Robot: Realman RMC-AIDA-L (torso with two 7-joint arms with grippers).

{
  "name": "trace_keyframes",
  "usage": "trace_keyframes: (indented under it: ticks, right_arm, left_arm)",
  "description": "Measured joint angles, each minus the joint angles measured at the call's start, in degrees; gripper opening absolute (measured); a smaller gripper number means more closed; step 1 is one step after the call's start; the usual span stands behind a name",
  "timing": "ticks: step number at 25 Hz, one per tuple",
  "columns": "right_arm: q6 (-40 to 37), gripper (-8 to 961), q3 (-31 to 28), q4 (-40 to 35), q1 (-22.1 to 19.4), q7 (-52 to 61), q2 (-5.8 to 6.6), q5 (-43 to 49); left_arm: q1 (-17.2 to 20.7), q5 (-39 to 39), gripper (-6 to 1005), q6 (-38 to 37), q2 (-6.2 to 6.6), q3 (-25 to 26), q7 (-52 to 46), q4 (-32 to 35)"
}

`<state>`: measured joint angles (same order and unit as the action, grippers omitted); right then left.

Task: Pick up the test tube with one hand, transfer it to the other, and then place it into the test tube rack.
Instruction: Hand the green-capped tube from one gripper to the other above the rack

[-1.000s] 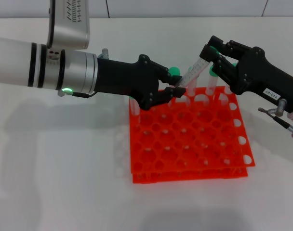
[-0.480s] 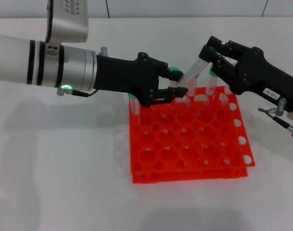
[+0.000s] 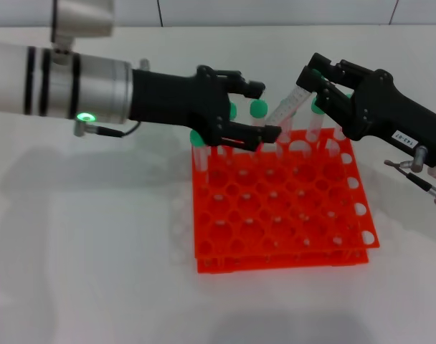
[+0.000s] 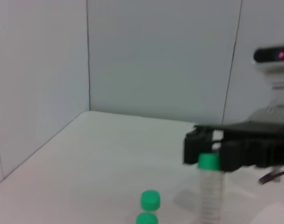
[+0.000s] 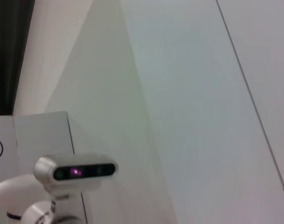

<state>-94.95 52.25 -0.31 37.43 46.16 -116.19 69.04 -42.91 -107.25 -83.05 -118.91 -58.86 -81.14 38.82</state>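
White tabletop [image 3: 96, 272] spreads under your grippers. Your left gripper [image 3: 257, 111] hangs with fingers spread, nothing in it, above the test tube rack [image 3: 282, 208]. Just beyond its fingertips slants the test tube [image 3: 288, 106], clamped at the capped end by your right gripper [image 3: 317, 84].

Your left gripper [image 3: 257, 111] reaches in from the left on a level silver arm, green light lit, its fingers [image 3: 264, 133] spread apart. Facing those fingers, your right gripper [image 3: 315, 80] slants up from the right, its fingers clamped together.
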Motion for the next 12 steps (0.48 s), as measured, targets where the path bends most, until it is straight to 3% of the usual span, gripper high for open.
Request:
trace_keyframes:
  ticks: [1,8,12]
  right_arm:
    - [0.00,256,0.02,-0.13,-0.03,0.08,0.01,0.00]
    - [0.00,256,1.48,-5.21,-2.28,3.89,0.24,0.44]
    - [0.13,256,3.30,-8.92,-3.77,6.35,0.53,0.47]
  left_arm:
    - [2.04,0.04,579,-2.26,-0.03,-0.12,-4.01,5.33]
    - [8.76,-0.26,879,-9.50,-0.01,-0.19,-20.38,23.38]
    - [13.05,-1.30,877,-10.94,0.27,-0.06,-27.97,32.14]
